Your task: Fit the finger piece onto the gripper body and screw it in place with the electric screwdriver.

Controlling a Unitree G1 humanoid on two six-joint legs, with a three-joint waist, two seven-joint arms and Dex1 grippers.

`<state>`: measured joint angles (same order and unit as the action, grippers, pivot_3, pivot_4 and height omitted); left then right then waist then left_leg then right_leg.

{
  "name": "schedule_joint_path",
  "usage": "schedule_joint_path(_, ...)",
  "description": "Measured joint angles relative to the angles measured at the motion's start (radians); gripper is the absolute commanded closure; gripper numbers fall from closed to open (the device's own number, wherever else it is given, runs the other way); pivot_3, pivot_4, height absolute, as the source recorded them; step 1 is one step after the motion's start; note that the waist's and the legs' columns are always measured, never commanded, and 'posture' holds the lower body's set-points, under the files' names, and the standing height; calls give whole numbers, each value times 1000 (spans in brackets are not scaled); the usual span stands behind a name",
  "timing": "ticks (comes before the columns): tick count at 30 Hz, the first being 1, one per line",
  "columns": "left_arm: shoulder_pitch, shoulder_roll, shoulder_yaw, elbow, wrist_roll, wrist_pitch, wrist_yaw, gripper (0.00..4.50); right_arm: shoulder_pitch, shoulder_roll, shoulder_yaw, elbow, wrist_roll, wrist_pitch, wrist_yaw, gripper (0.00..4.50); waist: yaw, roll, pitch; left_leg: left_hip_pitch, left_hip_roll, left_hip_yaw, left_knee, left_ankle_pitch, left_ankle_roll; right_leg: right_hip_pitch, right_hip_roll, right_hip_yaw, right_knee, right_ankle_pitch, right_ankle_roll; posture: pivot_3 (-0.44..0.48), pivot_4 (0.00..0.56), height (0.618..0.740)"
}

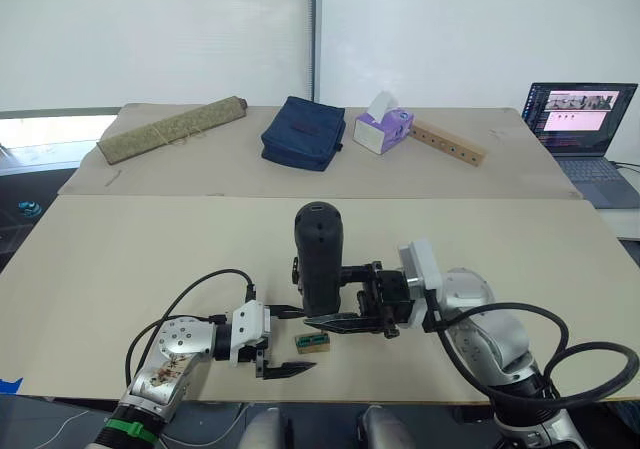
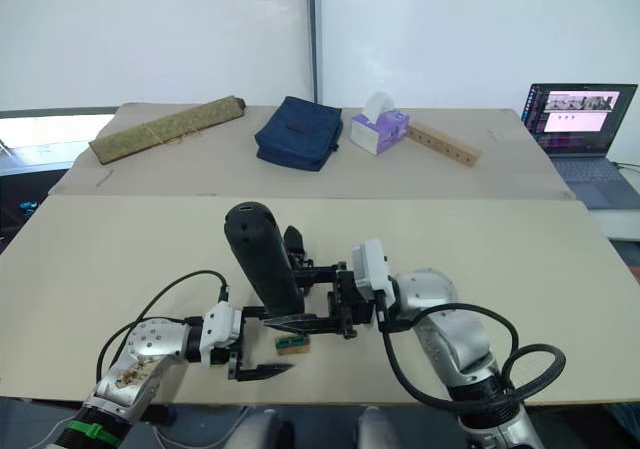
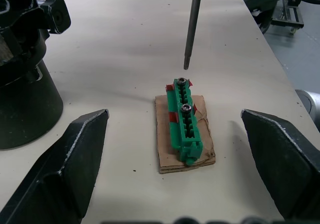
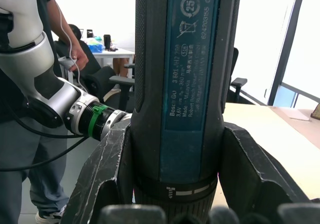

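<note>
Electric screwdriver (image 1: 320, 257) stood upright mid-table, clamped in right gripper (image 4: 172, 184), bit hovering just above the green screw block (image 3: 184, 119). From the left: left gripper (image 1: 285, 341) spread wide, holding nothing, low beside the block; gripper body (image 3: 22, 92) near it. Risk: bit misses screw head and skates off, nudging the loose block.

The dark blue-black cylindrical electric screwdriver (image 1: 320, 257) is showing a blue label; the small rectangular block (image 3: 185, 120) is showing green over brown.
</note>
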<state>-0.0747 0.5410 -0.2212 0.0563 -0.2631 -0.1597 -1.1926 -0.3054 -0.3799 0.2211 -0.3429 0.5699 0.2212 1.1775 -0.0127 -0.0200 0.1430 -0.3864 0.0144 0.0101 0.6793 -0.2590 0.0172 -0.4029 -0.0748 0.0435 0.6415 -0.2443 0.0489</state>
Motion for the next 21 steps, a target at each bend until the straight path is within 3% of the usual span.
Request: schedule_joint_path(21,-2,0,-3,-14,0,23,3,0,0,-4,1,19,-17,-4,14,2569,1,0,0,0,0,0,0,0,0,0,0,0,0,0,0,0,150,740)
